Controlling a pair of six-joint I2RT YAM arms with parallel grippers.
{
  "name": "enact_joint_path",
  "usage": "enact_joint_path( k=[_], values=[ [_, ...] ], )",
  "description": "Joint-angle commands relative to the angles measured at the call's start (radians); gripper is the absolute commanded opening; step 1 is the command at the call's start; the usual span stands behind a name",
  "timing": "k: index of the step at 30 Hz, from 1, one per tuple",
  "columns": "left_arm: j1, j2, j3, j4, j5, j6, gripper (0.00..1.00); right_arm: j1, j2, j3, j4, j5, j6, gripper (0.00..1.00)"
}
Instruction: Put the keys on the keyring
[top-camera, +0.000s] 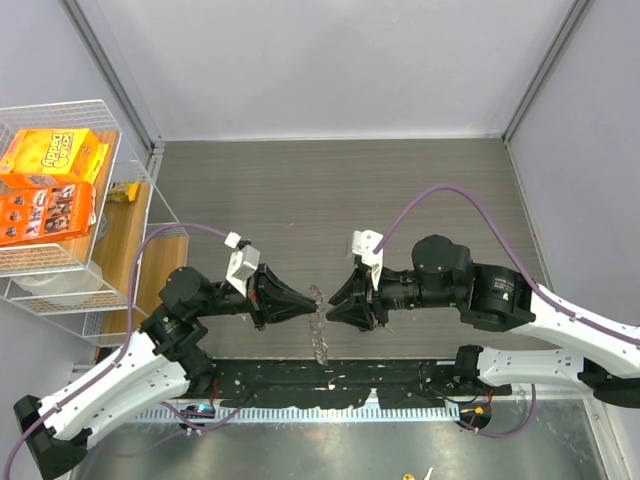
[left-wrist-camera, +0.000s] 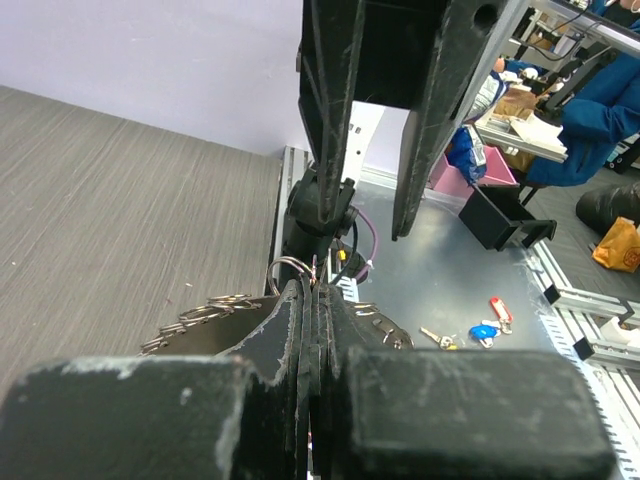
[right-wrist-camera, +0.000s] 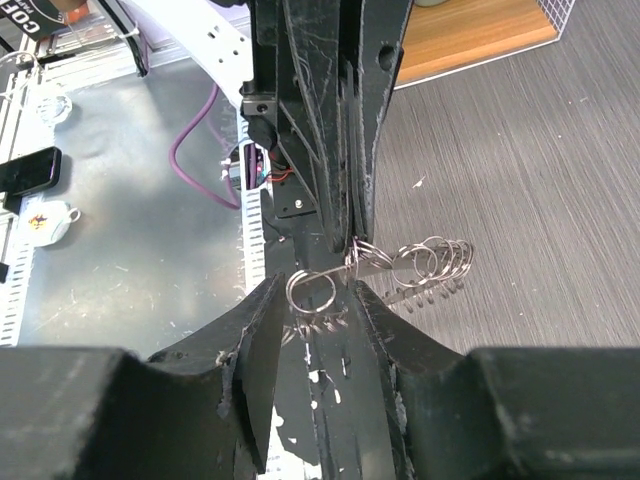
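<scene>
My left pincer (top-camera: 303, 303) is clamped on the keyring (top-camera: 316, 298), which hangs above the bench (top-camera: 300, 190) with its small wire rings fanned sideways. My right pincer (right-wrist-camera: 318, 292) gapes open head-on, one ring loop between its jaws.

Left gripper (top-camera: 306, 303) pinched, right gripper (top-camera: 331, 307) parted (facing)

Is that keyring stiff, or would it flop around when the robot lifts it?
Probably floppy: the keyring, pinched in the left gripper, has small wire rings strung along it like a chain. They would likely swing and shift, since they fan out loosely. The thin shiny wire may also slip.
</scene>
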Motion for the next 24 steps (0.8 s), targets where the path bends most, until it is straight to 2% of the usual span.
enact_joint_path(
  k=[1,8,24],
  values=[
    [0.0,-0.03,0.016,0.073,-0.001,-0.028,0.0,0.005,-0.004,-0.01,0.053,0.014,-0.01,0.38],
    [0.0,-0.055,-0.01,0.146,-0.015,-0.097,0.0,0.005,-0.015,-0.045,0.119,-0.049,-0.049,0.39],
    [0.0,-0.093,-0.025,0.191,-0.057,-0.163,0.0,0.006,-0.044,-0.094,0.229,-0.037,-0.107,0.41]
  ],
)
